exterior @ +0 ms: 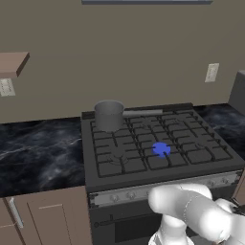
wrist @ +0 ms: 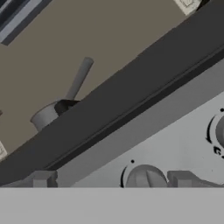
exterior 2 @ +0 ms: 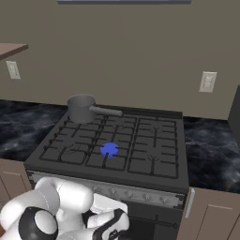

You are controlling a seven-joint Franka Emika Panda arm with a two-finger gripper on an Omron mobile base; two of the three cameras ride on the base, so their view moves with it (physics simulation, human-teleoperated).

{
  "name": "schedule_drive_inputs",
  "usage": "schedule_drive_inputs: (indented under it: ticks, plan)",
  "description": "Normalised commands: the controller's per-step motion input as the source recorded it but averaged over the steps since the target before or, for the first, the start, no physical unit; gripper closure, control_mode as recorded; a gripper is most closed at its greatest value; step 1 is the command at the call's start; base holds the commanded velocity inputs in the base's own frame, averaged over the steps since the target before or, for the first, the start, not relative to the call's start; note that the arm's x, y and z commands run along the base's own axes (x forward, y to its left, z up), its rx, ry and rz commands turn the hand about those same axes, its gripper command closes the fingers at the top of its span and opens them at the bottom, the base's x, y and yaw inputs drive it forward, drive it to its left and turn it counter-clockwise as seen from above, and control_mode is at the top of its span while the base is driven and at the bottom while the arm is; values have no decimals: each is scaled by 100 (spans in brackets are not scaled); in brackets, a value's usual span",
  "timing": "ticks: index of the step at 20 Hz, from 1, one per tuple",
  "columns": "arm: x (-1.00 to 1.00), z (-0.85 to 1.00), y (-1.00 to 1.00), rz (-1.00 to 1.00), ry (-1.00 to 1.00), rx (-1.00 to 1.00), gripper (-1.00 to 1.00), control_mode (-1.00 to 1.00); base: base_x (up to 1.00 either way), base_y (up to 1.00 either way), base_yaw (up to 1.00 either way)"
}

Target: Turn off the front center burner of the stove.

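Observation:
The stove [exterior: 143, 179] [exterior 2: 108, 176] is a wide black gas range with grid grates. Its front center burner [exterior: 161, 149] [exterior 2: 109, 149] glows with a blue flame. A silver strip of small knobs [exterior: 139, 193] [exterior 2: 140, 194] runs along the front. My gripper [wrist: 111, 179] is open, low in front of this strip [wrist: 175, 144]. One round knob [wrist: 144, 177] sits between the fingertips [wrist: 43, 178], closer to the right one and touched by neither. A second knob [wrist: 218, 131] lies further right. The hand [exterior 2: 108, 226] shows below the strip, in front of the oven door.
A grey pot [exterior: 109, 115] [exterior 2: 80, 108] [wrist: 46, 116] with a long handle stands on the back left burner. Black marble counters [exterior: 38, 153] [exterior 2: 211, 150] flank the stove above wooden cabinets [exterior: 52, 215]. A wooden shelf [exterior: 12, 63] hangs on the left wall.

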Motion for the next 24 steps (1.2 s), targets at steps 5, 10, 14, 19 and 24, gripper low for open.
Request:
schedule_drive_inputs:
  ticks: [5, 10, 14, 19, 24]
  plan:
    - [28, -10, 0, -9, 0, 2, -100, -100, 0, 0, 0]
    - [28, -9, 0, -5, 0, 0, -100, -100, 0, 0, 0]
    - [12, -26, 0, -4, 0, 0, -100, -100, 0, 0, 0]
    - [9, -27, 0, -3, 0, 0, -100, -100, 0, 0, 0]
    - [3, -11, 8, -3, 0, 0, -100, -100, 0, 0, 0]
